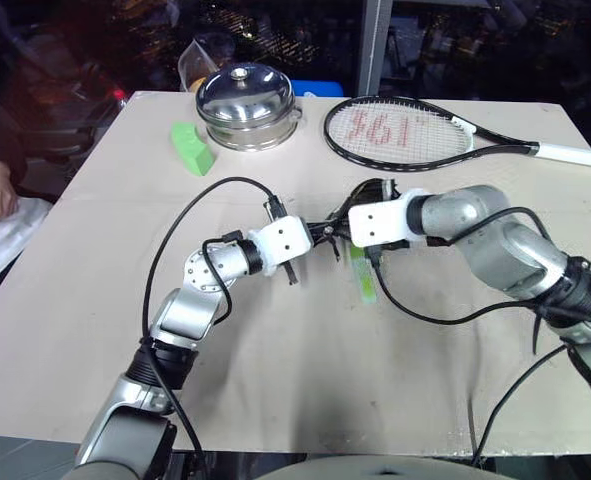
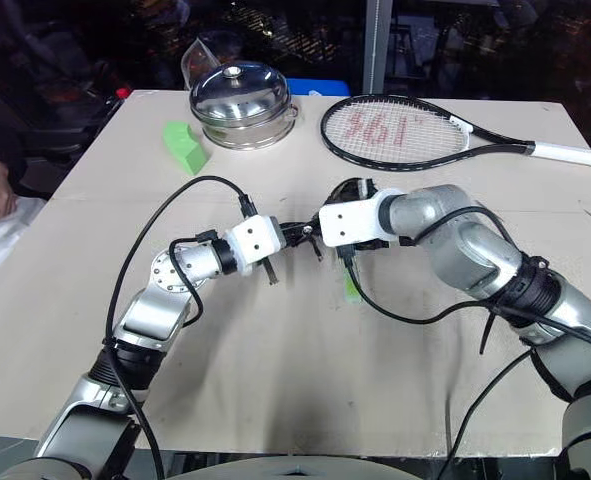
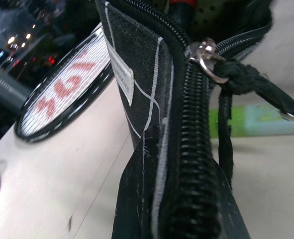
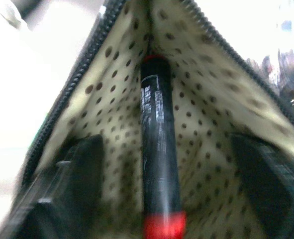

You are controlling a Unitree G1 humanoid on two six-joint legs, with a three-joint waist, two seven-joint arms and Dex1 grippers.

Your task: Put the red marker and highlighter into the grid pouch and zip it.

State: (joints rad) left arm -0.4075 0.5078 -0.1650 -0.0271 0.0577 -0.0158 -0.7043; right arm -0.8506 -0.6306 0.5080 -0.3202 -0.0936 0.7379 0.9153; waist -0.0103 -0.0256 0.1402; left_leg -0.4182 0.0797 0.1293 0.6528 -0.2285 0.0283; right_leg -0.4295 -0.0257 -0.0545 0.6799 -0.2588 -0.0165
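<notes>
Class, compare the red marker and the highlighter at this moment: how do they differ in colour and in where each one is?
The red marker has a black and red body; the highlighter is pale green. The red marker sits inside the open grid pouch, against its dotted lining; the highlighter lies outside on the table, beside the pouch. Both are slim pens.

A table (image 1: 275, 380) held everything. Near its middle, the pouch (image 3: 142, 74) sat between the two grippers, the left gripper (image 1: 320, 236) on its left, the right gripper (image 4: 161, 189) reaching into its mouth. The marker (image 4: 159, 149) lay inside the pouch. The highlighter (image 1: 363, 275) lay on the table just in front. Behind stood a pot (image 1: 247, 105), a racket (image 1: 405, 132) to its right.
</notes>
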